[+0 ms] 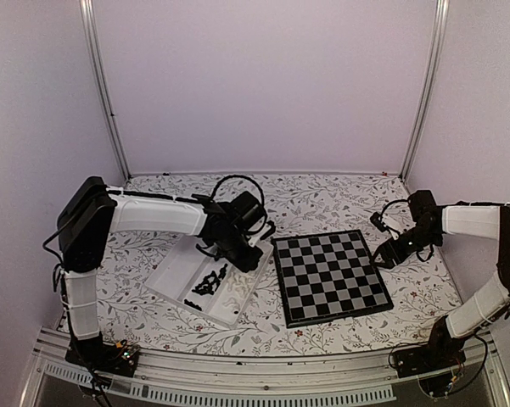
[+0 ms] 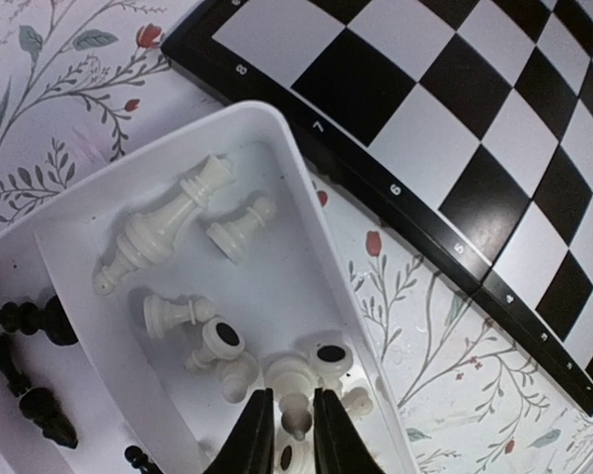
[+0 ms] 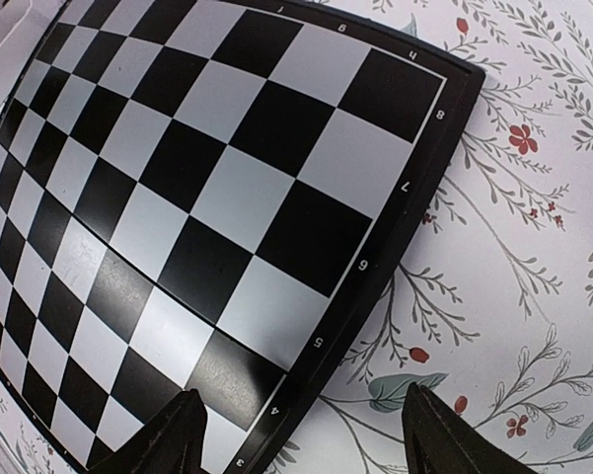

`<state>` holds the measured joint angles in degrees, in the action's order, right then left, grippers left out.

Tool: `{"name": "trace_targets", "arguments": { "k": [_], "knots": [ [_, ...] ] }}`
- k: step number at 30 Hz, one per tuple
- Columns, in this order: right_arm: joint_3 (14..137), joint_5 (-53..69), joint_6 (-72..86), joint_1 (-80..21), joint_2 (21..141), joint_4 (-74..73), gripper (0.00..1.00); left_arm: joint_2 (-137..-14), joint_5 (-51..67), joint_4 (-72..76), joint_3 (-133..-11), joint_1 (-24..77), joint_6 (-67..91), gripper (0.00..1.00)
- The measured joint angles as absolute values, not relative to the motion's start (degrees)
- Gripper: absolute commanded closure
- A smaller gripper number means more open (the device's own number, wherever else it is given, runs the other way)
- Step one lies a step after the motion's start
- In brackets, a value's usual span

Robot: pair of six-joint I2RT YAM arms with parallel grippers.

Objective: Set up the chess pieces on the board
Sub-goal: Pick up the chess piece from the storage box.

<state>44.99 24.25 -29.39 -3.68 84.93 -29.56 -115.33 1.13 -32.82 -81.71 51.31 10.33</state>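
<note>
1. my left claw (image 2: 294, 434): narrow, lowered into the tray, its dark fingers (image 2: 252, 439) on either side of one white pawn (image 2: 294, 417). i cannot tell whether they press it yet.
2. my right claw (image 3: 306, 444): wide, nothing between the tips, hanging over the numbered right edge of the chessboard.
3. chessboard (image 1: 331, 275): flat on the floral worktop (image 1: 322, 199), between my two arms, black and light checks inside a dark border.
4. tray (image 2: 276, 128): white plastic, divided into compartments, lying just left of the chessboard, one corner near its border.
5. white chess pieces (image 2: 158, 232): in the tray compartment nearest the chessboard, mostly on their sides, a tall one beside a small pawn.
6. black chess pieces (image 2: 30, 331): in the next compartment, beyond the divider, lying down.
</note>
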Motion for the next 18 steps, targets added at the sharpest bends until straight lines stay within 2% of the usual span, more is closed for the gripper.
{"name": "trace_targets", "arguments": {
  "k": [4,10,18],
  "knots": [
    [44.9,24.4,-29.4,-3.7,84.9,-29.5,0.29,-115.9,1.1,-33.3,-81.7,51.3,10.3,0.81],
    [44.9,24.6,-29.4,-3.7,84.9,-29.5,0.29,-116.9,1.1,-34.7,-82.7,51.4,10.3,0.91],
    [44.9,24.6,-29.3,-3.7,84.5,-29.5,0.29,-115.7,-2.0,-38.4,-86.2,53.0,10.2,0.92]
  ]
}}
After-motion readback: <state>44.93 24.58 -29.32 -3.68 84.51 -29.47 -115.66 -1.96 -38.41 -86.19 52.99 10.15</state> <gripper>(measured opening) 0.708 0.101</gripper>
